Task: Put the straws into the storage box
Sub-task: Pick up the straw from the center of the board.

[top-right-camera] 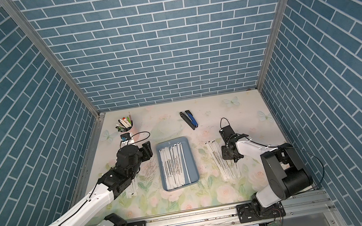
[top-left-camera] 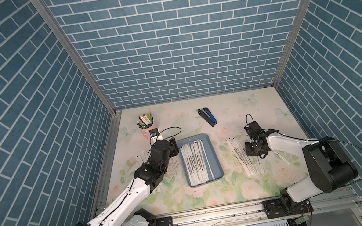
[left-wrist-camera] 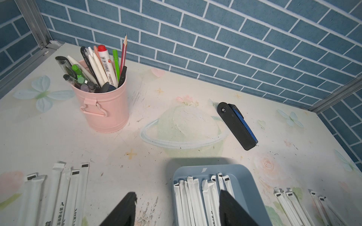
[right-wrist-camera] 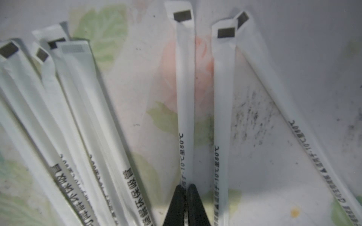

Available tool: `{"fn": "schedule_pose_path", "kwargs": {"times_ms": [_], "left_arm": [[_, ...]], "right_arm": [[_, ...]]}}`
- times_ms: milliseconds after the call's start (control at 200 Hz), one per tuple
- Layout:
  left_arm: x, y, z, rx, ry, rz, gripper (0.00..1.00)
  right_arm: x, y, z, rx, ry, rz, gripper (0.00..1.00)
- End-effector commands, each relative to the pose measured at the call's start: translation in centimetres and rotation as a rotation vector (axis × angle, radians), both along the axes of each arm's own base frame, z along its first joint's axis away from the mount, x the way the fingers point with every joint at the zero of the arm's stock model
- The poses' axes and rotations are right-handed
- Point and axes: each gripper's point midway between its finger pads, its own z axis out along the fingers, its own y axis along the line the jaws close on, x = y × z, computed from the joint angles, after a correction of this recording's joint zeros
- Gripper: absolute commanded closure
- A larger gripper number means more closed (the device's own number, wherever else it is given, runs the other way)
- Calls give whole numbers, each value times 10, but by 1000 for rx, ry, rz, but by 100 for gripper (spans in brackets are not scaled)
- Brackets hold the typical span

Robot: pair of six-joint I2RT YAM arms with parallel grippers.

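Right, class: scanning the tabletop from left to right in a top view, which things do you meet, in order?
pink cup → storage box → loose straws. The stapler is left out, since it lies farther back across the box's own span.

table (top-left-camera: 212, 194): floral-printed top, scuffed.
storage box (top-left-camera: 216, 162): set just right of the left gripper (left-wrist-camera: 178, 192).
straws (top-left-camera: 241, 158): spread flat around the right gripper (right-wrist-camera: 186, 188); others laid beside the left gripper.
pink cup (top-left-camera: 146, 130), stapler (top-left-camera: 207, 117): placed beyond both grippers.
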Motion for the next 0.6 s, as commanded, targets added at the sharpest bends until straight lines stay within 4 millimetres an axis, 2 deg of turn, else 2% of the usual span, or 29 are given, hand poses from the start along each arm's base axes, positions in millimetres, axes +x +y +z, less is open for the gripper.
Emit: {"fn": "schedule_pose_path", "kwargs": {"times_ms": [0, 280, 405, 505, 595], "left_arm": [[2, -3, 5, 5, -6, -13, 30], [2, -3, 1, 4, 8, -12, 31], [1, -3, -2, -5, 18, -5, 31], [1, -3, -3, -13, 23, -2, 31], [1, -1, -8, -8, 42, 13, 31]], "right_arm": [[-10, -5, -5, -48, 29, 37, 96], [0, 13, 31, -77, -15, 109, 100], [3, 29, 47, -80, -35, 145, 100], [6, 50, 61, -50, -58, 164, 100], [5, 91, 76, 28, -84, 192, 100]]}}
